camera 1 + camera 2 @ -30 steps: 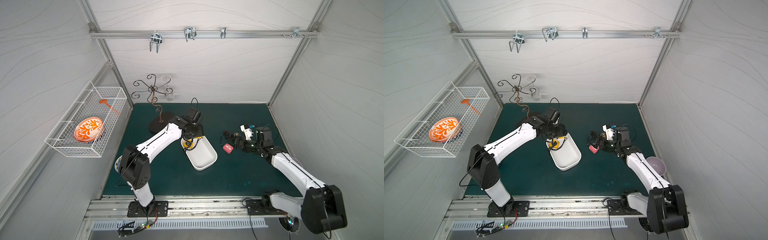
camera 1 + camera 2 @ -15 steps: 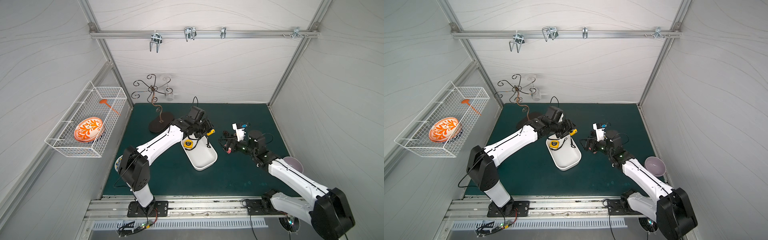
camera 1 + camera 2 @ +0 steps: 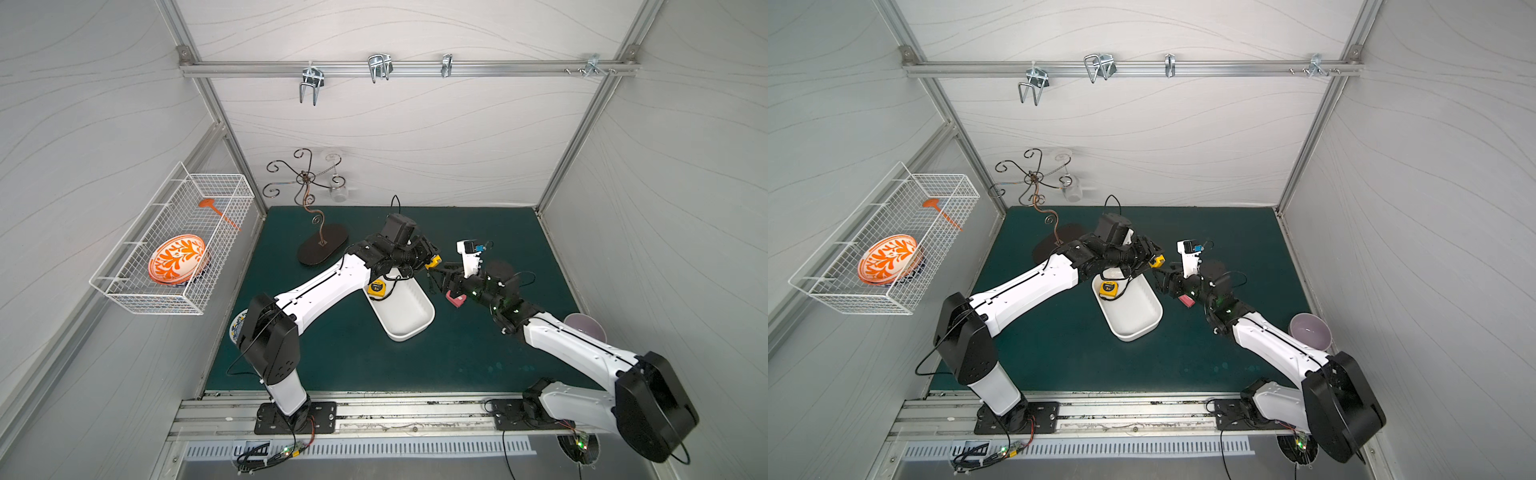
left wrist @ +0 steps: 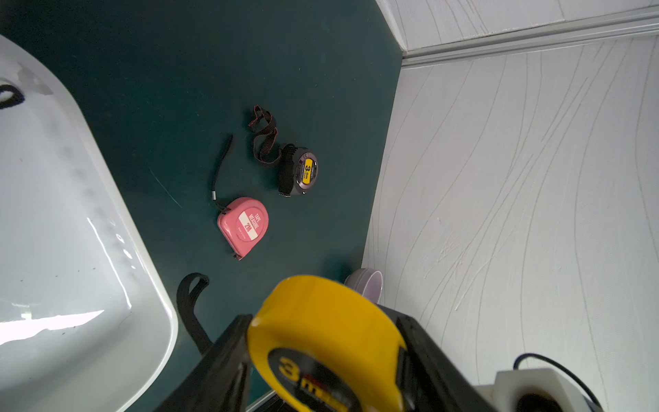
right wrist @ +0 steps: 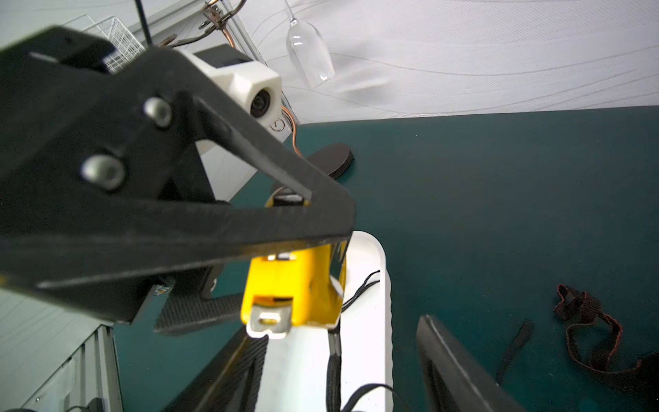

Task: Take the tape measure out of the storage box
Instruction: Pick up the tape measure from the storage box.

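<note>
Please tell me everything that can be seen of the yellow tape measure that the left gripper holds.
The yellow tape measure has a rounded, glossy, plastic-looking case, a black face label reading 3 m, and a metal hook at its mouth. A black strap hangs below it. The left gripper clamps it between black fingers. It is held in the air near the far end of the storage box.

The tape measure (image 4: 321,321) is yellow, the storage box (image 3: 409,316) white, the mat (image 3: 478,349) dark teal.
</note>
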Motion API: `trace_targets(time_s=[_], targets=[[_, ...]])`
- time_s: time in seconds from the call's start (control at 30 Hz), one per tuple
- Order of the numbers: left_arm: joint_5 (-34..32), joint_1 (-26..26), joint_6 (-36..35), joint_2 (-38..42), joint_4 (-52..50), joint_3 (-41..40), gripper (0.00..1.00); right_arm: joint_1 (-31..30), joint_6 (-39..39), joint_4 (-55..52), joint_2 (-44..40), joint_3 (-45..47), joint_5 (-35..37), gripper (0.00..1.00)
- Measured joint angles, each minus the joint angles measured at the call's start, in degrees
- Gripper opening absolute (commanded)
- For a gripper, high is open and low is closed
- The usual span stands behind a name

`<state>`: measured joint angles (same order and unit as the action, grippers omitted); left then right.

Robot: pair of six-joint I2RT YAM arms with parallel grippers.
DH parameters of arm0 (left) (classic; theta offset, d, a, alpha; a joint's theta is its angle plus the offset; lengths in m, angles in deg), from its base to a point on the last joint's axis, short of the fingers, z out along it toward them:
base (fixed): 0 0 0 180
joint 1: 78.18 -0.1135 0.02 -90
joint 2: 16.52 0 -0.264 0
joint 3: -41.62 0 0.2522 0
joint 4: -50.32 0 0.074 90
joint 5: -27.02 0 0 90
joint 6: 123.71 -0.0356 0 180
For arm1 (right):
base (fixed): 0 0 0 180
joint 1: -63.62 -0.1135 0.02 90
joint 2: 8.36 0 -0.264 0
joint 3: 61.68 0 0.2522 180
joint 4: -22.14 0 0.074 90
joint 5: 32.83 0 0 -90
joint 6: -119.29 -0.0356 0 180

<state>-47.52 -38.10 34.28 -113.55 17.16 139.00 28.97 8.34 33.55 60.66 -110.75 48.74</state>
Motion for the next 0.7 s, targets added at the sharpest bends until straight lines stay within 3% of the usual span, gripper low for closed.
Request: trace_targets(time_s=[0.13,0.23,0.43,0.6,0.67,0.7], targets=[[0.22,0.09,0.83,0.22,1.44,-0.63,0.0,-0.61,-0.17,2.08,2.03,-0.87,0.85,0.35],[0.2,0.07,1.53,0.24,2.58,-1.4,0.0,-1.25,-0.02,3.17,2.97,-1.38,1.01,0.29],[-0.13,-0.02,3.41,0.26,3.15,-2.01,0.0,-1.55,2.16,3.23,3.54,-1.38,2.03,0.02],[-0.11,-0.02,3.63,0.26,3.41,-2.05,0.03,-1.55,2.51,3.26,3.5,-1.38,2.16,0.0],[0.0,-0.02,3.65,0.26,3.45,-2.05,0.12,-1.55,2.56,3.04,3.26,-1.38,2.25,0.0],[0.07,-0.02,3.65,0.26,3.54,-2.05,0.22,-1.55,2.6,2.8,3.06,-1.38,2.32,0.0]])
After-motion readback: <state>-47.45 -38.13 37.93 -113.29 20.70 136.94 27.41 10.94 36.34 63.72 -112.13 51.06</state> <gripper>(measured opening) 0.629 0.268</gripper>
